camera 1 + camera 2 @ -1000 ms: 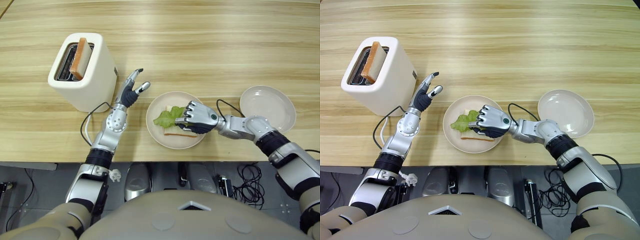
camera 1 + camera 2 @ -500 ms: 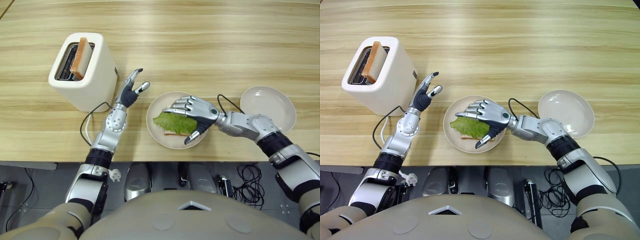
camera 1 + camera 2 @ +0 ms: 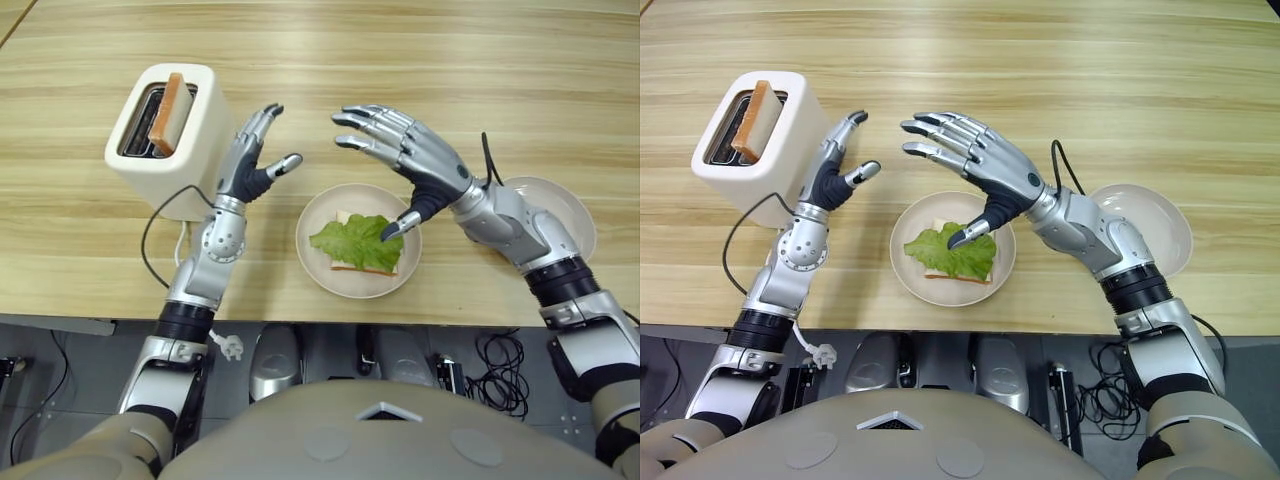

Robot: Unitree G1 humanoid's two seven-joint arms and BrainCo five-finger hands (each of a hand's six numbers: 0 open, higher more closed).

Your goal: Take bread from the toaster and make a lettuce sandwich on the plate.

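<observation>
Lettuce [image 3: 357, 242] on bread [image 3: 343, 216], flat — long axis left-right

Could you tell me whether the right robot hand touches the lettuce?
No: in both views the right robot hand overlaps the lettuce from above, but it is raised well clear of it.

Bright, even overhead light, soft short shadows beneath toaster [image 3: 190, 150] and plate [image 3: 360, 286] on the table [image 3: 420, 60].

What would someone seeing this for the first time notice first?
The right hand hovers spread open over the plate at centre, where a lettuce leaf lies on a bread slice. Then the toaster at far left, a second slice standing in its slot, the open left hand beside it.
</observation>
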